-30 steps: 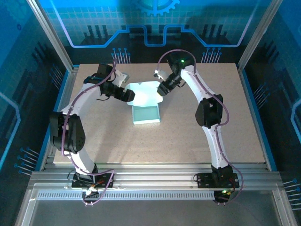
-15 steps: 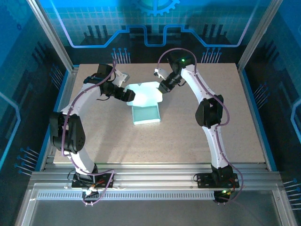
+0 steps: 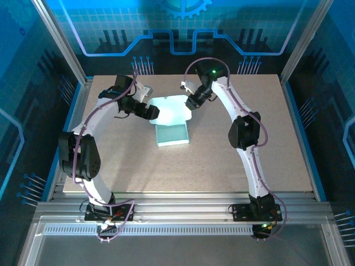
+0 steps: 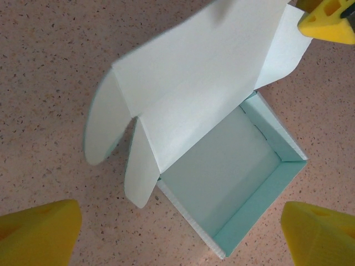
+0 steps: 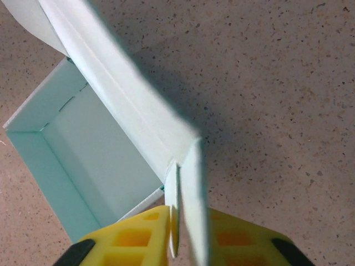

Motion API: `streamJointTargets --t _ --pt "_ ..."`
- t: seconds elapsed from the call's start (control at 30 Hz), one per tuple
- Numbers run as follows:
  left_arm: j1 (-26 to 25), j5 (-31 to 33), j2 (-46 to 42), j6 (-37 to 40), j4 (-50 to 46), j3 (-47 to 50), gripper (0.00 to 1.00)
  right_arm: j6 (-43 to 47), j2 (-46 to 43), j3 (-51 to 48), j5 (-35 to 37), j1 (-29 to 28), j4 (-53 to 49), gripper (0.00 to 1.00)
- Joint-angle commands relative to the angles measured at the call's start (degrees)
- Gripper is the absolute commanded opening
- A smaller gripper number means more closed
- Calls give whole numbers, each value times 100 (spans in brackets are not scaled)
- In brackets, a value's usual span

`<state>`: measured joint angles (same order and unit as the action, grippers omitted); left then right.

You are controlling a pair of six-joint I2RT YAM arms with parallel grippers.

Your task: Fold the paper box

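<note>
The paper box (image 3: 172, 134) sits mid-table as a pale mint tray with its lid (image 3: 172, 109) raised behind it. My right gripper (image 3: 191, 103) is shut on the lid's right end. In the right wrist view its yellow fingers (image 5: 138, 235) pinch two folded side flaps (image 5: 191, 183) between them, above the open tray (image 5: 94, 155). My left gripper (image 3: 152, 113) hovers open at the lid's left side. In the left wrist view the left gripper (image 4: 180, 235) spreads wide around the tray (image 4: 238, 172), touching nothing, and two rounded flaps (image 4: 105, 124) hang at the lid's left end.
The box rests on a speckled tan tabletop (image 3: 222, 160) with free room in front and to both sides. Metal frame rails (image 3: 183, 208) run along the near edge, and blue enclosure walls (image 3: 183, 33) stand behind.
The right gripper's fingers have closed onto the lid's right flaps and the wrist has shifted slightly left. The left arm and the tray have stayed put.
</note>
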<state>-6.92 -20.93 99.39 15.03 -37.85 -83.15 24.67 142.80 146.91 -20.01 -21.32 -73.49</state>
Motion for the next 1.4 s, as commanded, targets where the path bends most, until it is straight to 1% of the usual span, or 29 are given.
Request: streamJointTargets --t 0.0,0.03,0.1,0.3,0.4,0.43,0.57,0.6,0.63,0.7,0.83,0.9,0.97,1.03,1.07,1.1,1.37 --pt "77 -201 -87 35 -13 -65 94 43 59 193 -97 -56 -119 11" --pt "78 -194 -87 33 -5 -65 93 47 43 197 -84 -56 -120 6" --pt "87 -185 -94 7 13 -61 94 65 27 191 -71 -57 -125 0" --pt "138 -158 -158 -79 338 -24 93 80 -165 24 -90 -96 -48 0" --pt "147 -282 -42 20 140 -254 89 67 -318 -161 -103 -110 64 0" --pt "147 -334 40 89 -9 -372 86 65 -350 -187 -116 -108 75 0" --pt "138 -488 296 343 -438 -641 68 65 -413 -257 -72 -127 75 0" --pt "138 -603 353 371 -553 -701 56 65 -420 -264 -56 -123 81 0" --pt "138 -727 425 379 -681 -778 51 64 -415 -269 -33 -127 83 0" --pt "117 -733 549 351 -793 -881 50 56 -411 -268 -10 -129 92 0" --pt "99 -170 626 310 -731 -843 51 47 -416 -279 -38 -135 92 0" --pt "94 101 645 287 -692 -834 54 55 -445 -310 -25 -135 81 0" --pt "88 114 675 221 -672 -842 53 55 -472 -351 8 -134 122 0" --pt "73 31 704 164 -667 -819 48 48 -481 -365 15 -135 140 0" --pt "49 23 726 163 -678 -808 41 34 -479 -365 19 -131 151 0" --pt "30 42 751 175 -705 -806 39 25 -481 -365 5 -135 160 0" --pt "-13 121 884 267 -877 -820 38 3 -499 -374 8 -141 156 0"
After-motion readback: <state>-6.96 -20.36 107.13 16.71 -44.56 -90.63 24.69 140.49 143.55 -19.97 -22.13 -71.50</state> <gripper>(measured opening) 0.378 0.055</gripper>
